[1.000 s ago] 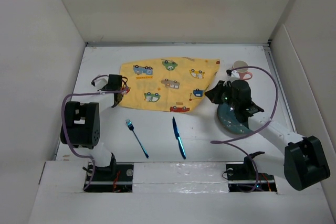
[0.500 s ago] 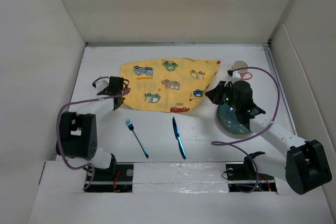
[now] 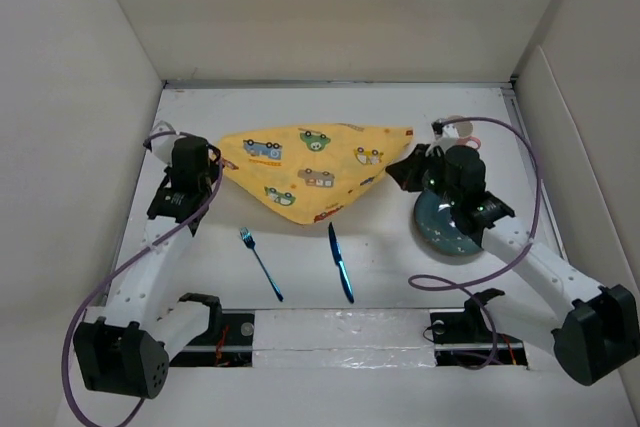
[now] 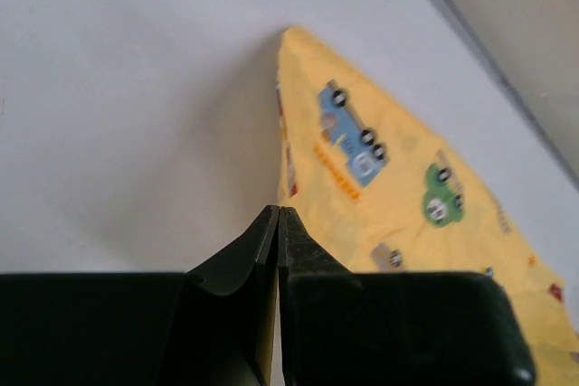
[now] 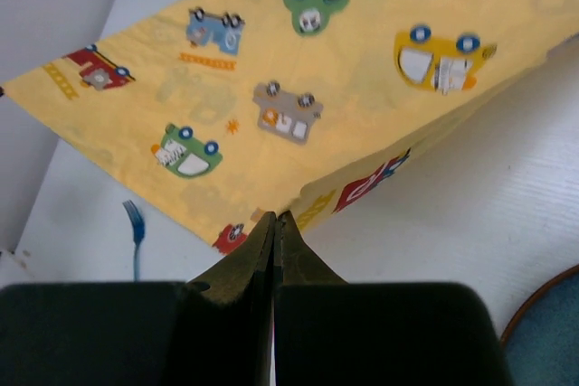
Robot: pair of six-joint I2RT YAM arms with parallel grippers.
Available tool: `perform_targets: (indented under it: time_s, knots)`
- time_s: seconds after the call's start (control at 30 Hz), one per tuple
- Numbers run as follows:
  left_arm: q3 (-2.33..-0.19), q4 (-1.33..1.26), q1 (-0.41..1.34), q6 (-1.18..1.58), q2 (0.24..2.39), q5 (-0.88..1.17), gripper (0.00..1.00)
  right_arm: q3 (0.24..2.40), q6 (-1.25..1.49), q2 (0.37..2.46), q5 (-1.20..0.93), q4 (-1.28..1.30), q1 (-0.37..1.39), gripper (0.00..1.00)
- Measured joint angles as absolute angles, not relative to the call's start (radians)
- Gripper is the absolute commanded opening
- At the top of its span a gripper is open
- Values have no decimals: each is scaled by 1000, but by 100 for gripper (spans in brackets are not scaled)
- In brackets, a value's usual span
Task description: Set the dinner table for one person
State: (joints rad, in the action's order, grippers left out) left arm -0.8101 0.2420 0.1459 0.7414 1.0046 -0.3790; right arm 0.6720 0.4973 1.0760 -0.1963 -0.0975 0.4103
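Note:
The yellow car-printed placemat (image 3: 305, 162) hangs off the white dinner table (image 3: 390, 262), stretched between my two grippers with its lower point drooping toward the table. My left gripper (image 3: 213, 155) is shut on the placemat's left corner; in the left wrist view the jaws (image 4: 279, 214) are closed, with the cloth (image 4: 380, 178) running away from them. My right gripper (image 3: 402, 164) is shut on the right edge; in the right wrist view the closed jaws (image 5: 274, 219) pinch the cloth's edge (image 5: 298, 88).
A blue fork (image 3: 260, 264) and a blue knife (image 3: 340, 262) lie on the table near the front, the fork also in the right wrist view (image 5: 136, 223). A dark teal plate (image 3: 447, 225) lies under my right arm. A pink cup (image 3: 460, 127) stands behind it.
Both grippers have lifted the placemat off the table. My left arm rose, pulling the cloth taut into a hanging triangle. Fork, knife and plate have not moved.

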Motion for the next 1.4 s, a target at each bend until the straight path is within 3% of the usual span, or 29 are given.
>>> perform_targets:
  time_s: [0.23, 0.4, 0.63, 0.77, 0.87, 0.97, 1.03, 1.07, 1.17, 1.27, 1.4]
  knots:
    - [-1097, 260, 146, 700, 1028, -338, 0, 1013, 490, 1030, -109, 40, 444, 0]
    - [-1353, 231, 127, 679, 1182, -272, 0, 1264, 467, 1115, -65, 73, 406, 0]
    - [-1917, 344, 92, 615, 1634, -219, 0, 1628, 432, 1487, -67, 160, 316, 0]
    - [-2231, 414, 71, 592, 1849, -173, 0, 2107, 424, 1877, -121, 305, 266, 0]
    - [-2162, 424, 33, 595, 1818, -109, 0, 2334, 430, 2016, -170, 400, 236, 0]
    - [-1998, 397, 34, 593, 1736, -94, 0, 2344, 436, 1992, -207, 435, 210, 0]
    - [-1802, 344, 86, 594, 1647, -89, 17, 2197, 445, 1892, -224, 374, 201, 0]
    - [-1687, 298, 126, 600, 1605, -85, 36, 2096, 447, 1824, -231, 350, 200, 0]
    - [-1393, 207, 268, 620, 1541, -53, 54, 1841, 451, 1647, -252, 286, 213, 0]
    - [-1254, 175, 382, 625, 1611, -40, 55, 1717, 447, 1560, -261, 240, 233, 0]
    - [-1244, 156, 439, 625, 1772, -87, 55, 1605, 439, 1500, -250, 201, 251, 0]
